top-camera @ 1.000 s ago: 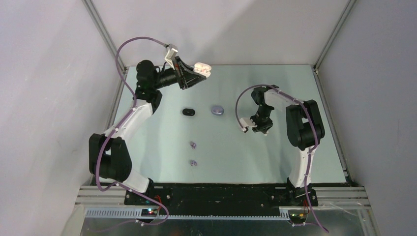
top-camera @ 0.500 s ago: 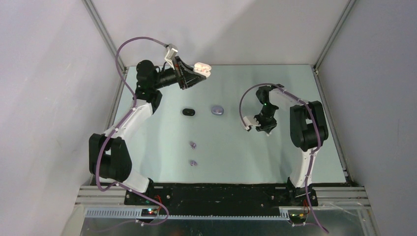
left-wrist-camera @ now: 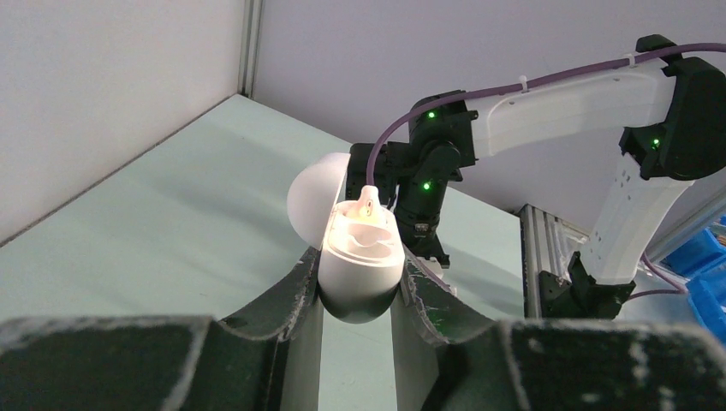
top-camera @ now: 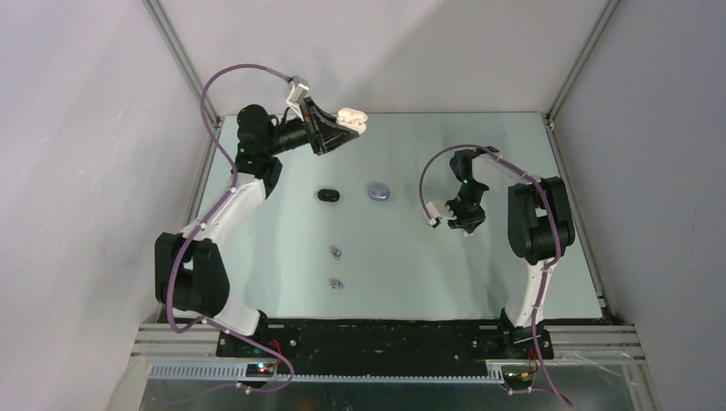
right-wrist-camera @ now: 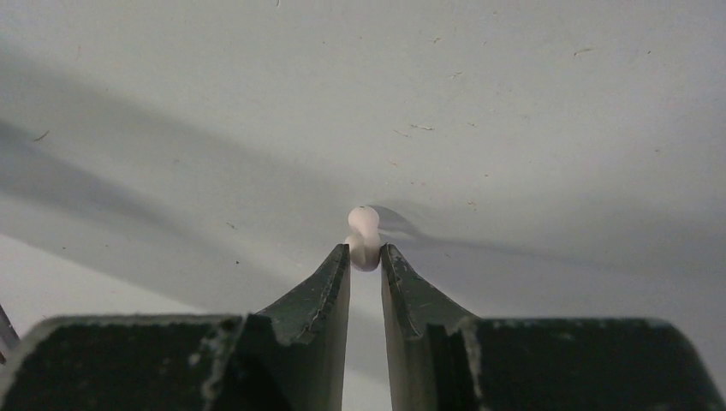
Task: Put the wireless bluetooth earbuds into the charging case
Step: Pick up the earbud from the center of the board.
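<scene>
Right wrist alone: white-pink earbud [right-wrist-camera: 363, 224] loose betw. right gripper [right-wrist-camera: 365, 255] tips; left wrist: left gripper [left-wrist-camera: 360, 267] snug on open case [left-wrist-camera: 364, 291].

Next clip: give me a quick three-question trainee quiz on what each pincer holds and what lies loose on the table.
1. True or false: the left pincer grips the open white case with one bud already seated in it.
2. What does the right pincer hold? A: a black case. B: a white-pink earbud. C: nothing.
3. Fill in: ___ lavender earbuds lie loose on the table.

Key: 1 true; 2 C; 3 two.
</scene>
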